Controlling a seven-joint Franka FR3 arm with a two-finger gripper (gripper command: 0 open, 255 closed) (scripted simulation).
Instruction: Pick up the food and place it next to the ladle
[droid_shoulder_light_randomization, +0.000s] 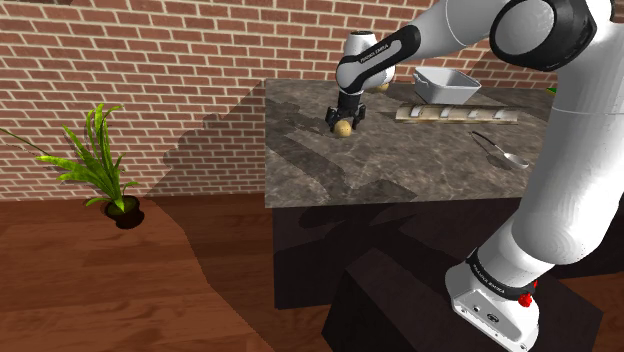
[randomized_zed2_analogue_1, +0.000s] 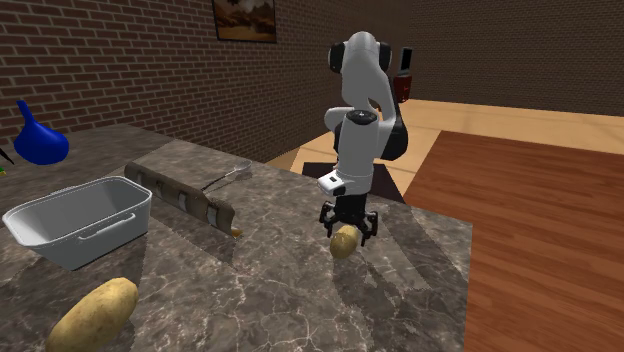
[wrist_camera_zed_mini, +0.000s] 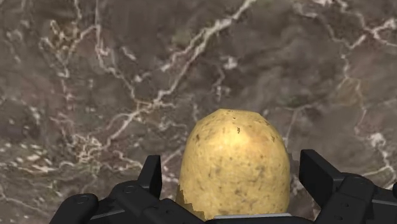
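The gripper (wrist_camera_zed_mini: 233, 170) stands spread astride the potato (wrist_camera_zed_mini: 233, 147), with a sliver of bench (wrist_camera_zed_mini: 95, 76) showing on each side, so nothing is pinched yet. I would sink a little lower, centre, then close across the potato's widest part before lifting. The ladle (droid_shoulder_light_randomization: 497, 148) lies well off from the gripper. The tub (droid_shoulder_light_randomization: 445, 93) beyond it looks empty.
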